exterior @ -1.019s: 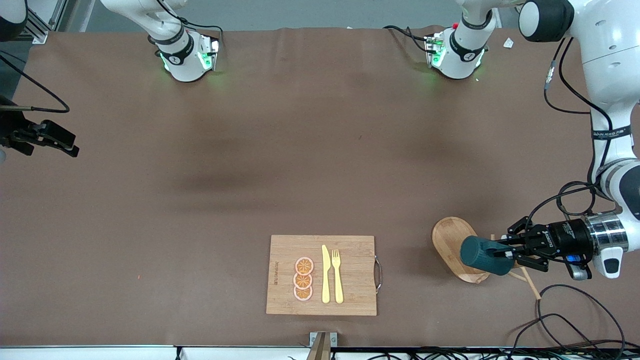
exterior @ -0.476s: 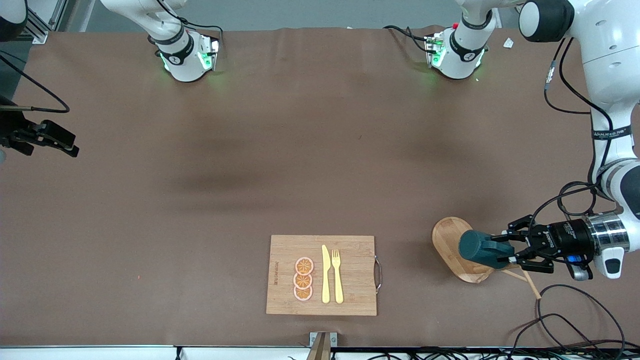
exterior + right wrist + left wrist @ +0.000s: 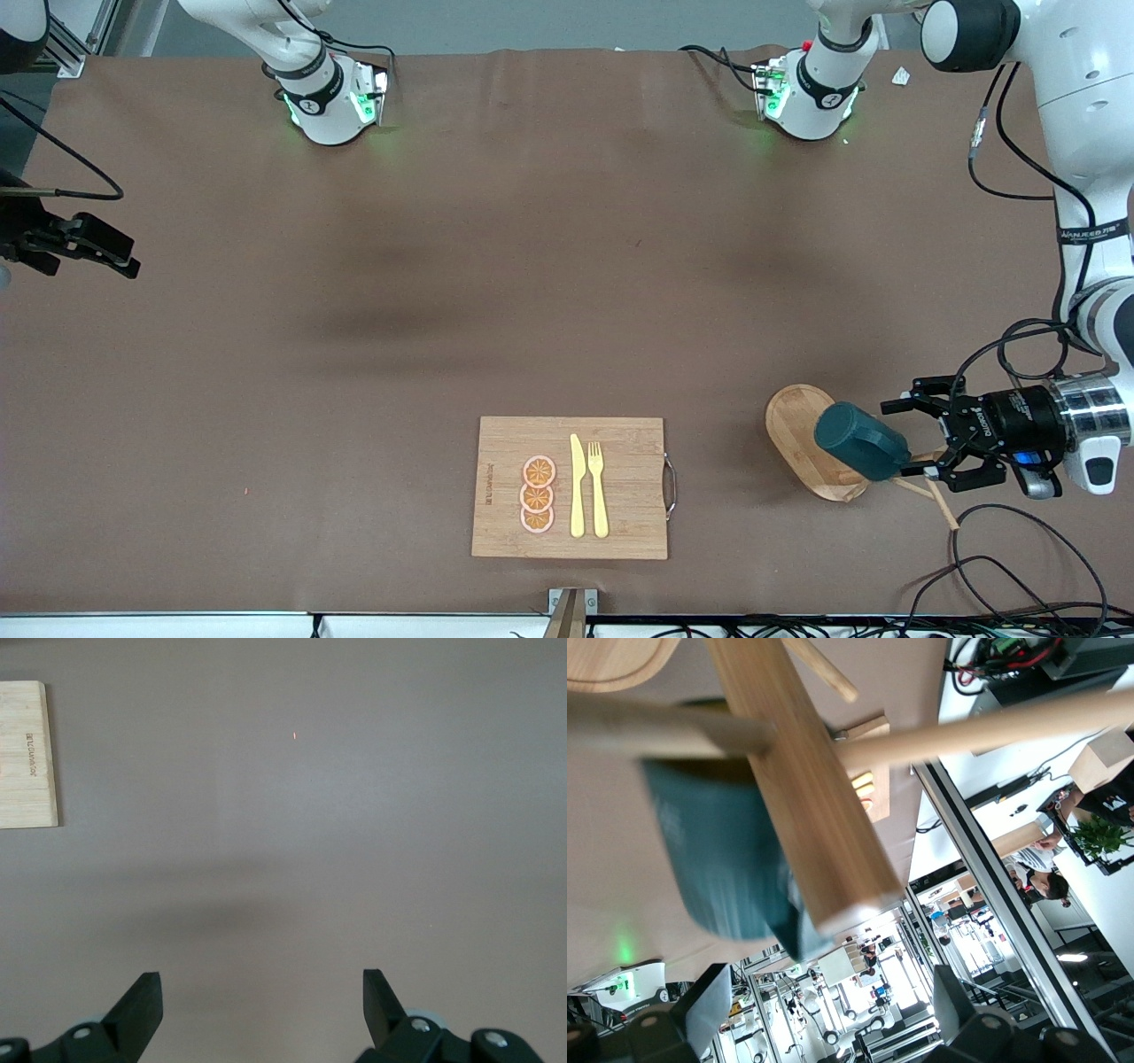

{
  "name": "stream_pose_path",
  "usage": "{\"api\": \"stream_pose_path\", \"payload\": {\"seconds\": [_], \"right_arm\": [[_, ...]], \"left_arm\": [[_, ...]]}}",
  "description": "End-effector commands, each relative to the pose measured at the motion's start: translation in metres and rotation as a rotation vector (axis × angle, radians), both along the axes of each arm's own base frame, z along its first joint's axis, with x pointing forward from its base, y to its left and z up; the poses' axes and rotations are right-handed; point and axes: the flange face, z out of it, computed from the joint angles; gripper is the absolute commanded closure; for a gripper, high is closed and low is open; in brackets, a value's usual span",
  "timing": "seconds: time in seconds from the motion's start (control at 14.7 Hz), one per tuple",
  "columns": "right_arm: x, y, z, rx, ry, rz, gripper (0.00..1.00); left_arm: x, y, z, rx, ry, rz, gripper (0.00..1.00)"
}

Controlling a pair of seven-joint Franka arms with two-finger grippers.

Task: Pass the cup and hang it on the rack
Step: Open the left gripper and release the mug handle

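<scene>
The cup (image 3: 861, 440) hangs on the rack (image 3: 811, 443), tilted, its dark teal body over the rack's oval bamboo base, toward the left arm's end of the bench (image 3: 532, 292). In the left wrist view the cup (image 3: 709, 859) sits against the rack's central post (image 3: 806, 806), with a thin dowel peg (image 3: 983, 726) running out from the post beside it.

The left claw (image 3: 921, 439) is level with the cup, on its side toward the left arm's end; its fingers stand apart, one to each side of the pegs, and neither finger touches the cup (a clear gap shows between fingertips and mug body).

The right claw (image 3: 124, 261) waits at the right arm's end of the bench, above the bare cloth. Its fingers (image 3: 142, 1001) are spread wide with nothing between them.

A rectangular cutting board (image 3: 571, 487) lies near the front camera's edge of the bench, between the two ends. On it rest three orange slices (image 3: 538, 494), a yellow knife (image 3: 577, 486) and a yellow fork (image 3: 598, 487), side by side.
</scene>
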Motion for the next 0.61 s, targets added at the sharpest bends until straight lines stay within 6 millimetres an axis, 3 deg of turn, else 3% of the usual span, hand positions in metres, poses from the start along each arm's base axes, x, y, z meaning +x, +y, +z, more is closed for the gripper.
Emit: {"api": "stream_pose_path", "payload": {"seconds": [0.0, 0.48, 0.54], "right_arm": [[-0.004, 0.001, 0.003, -0.013, -0.006, 0.004, 0.0], [-0.004, 0.002, 0.004, -0.013, -0.006, 0.005, 0.0], [-0.004, 0.002, 0.004, -0.013, -0.006, 0.005, 0.0]], "left_arm": [[-0.005, -0.003, 0.036, -0.02, -0.044, -0.014, 0.0], [-0.024, -0.012, 0.11, 0.054, -0.133, -0.074, 0.0], [-0.029, -0.023, 0.12, 0.098, -0.147, -0.106, 0.0]]}}
